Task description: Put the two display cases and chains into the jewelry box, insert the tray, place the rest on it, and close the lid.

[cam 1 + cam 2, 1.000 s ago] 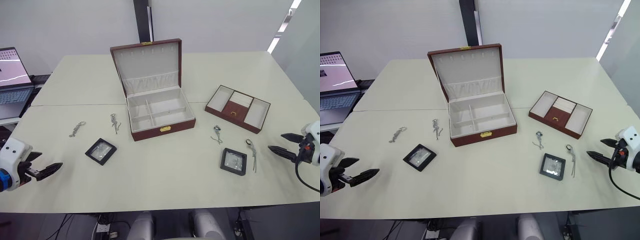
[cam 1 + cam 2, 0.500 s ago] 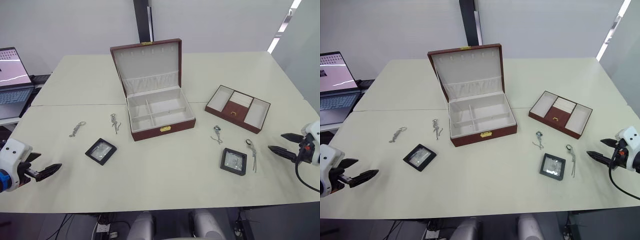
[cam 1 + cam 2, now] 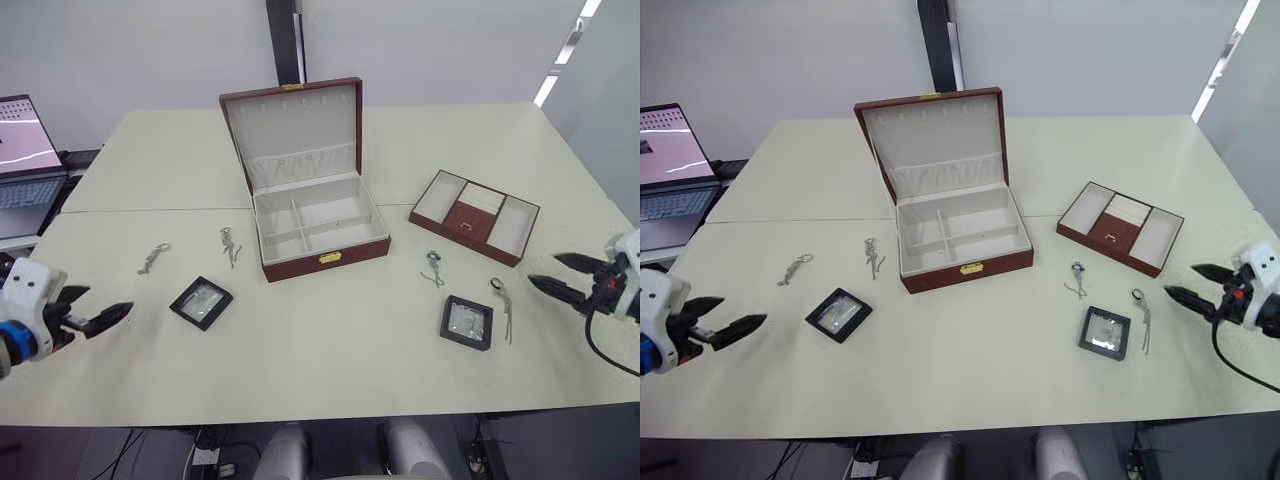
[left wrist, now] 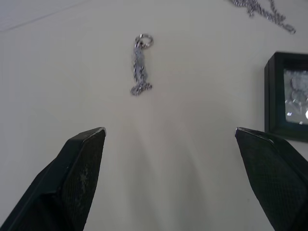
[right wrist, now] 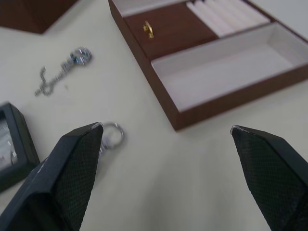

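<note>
The open brown jewelry box (image 3: 312, 218) stands mid-table with its lid (image 3: 292, 128) upright. Left of it lie two chains (image 3: 154, 257) (image 3: 231, 245) and a black display case (image 3: 201, 302). To its right are two more chains (image 3: 434, 267) (image 3: 503, 306), a second display case (image 3: 467, 322) and the brown tray (image 3: 476, 216). My left gripper (image 3: 105, 303) hovers open near the table's left edge, empty, pointing at a chain (image 4: 141, 65). At the right edge my right gripper (image 3: 543, 269) is open and empty, pointing towards the tray (image 5: 211, 53).
A laptop (image 3: 25, 160) sits on a side surface at the far left. A dark post (image 3: 285, 40) rises behind the box. Bare table spreads in front of the box, between the two display cases.
Both grippers have moved a little forward, away from the table's near edge, and stayed open. The jewelry, cases, tray and box have not moved.
</note>
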